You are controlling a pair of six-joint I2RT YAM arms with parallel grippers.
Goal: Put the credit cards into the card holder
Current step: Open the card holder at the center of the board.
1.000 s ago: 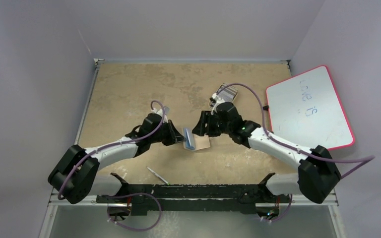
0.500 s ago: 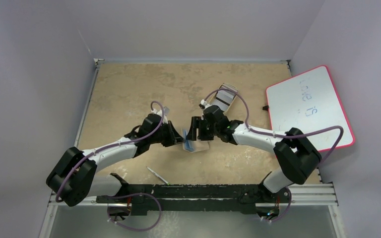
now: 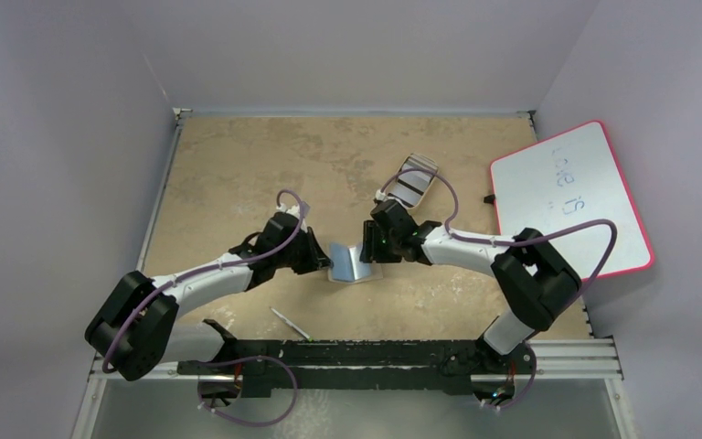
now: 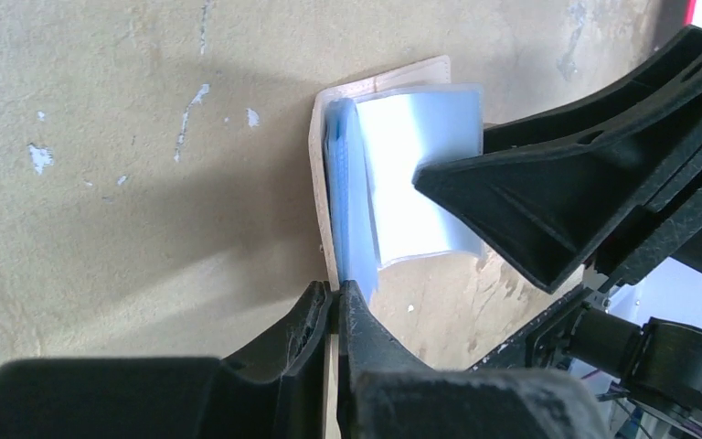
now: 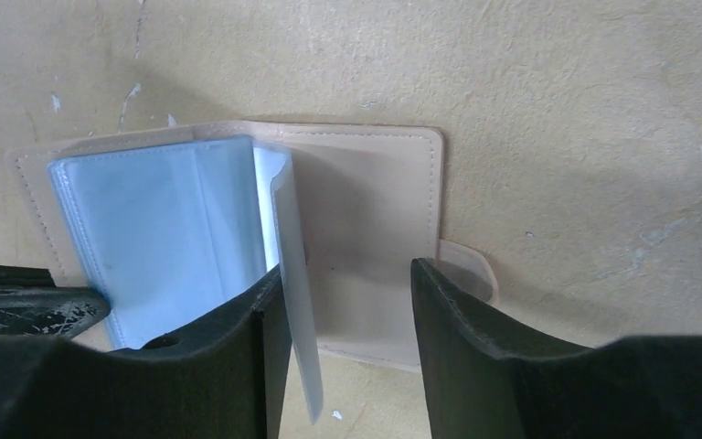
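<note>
Fingers [image 4: 303, 322] of the left gripper [image 3: 322, 264] are pinched tight on the left cover edge of the card holder [image 3: 349, 265], which lies spread open on the table. The right gripper [image 3: 366, 252] stands with its fingers apart over the holder's right half. Nothing looks loaded yet: the credit cards [image 3: 414, 179] lie well beyond the holder, so the job seems barely begun. Both arms reach low, wrists meeting at the holder.
</note>
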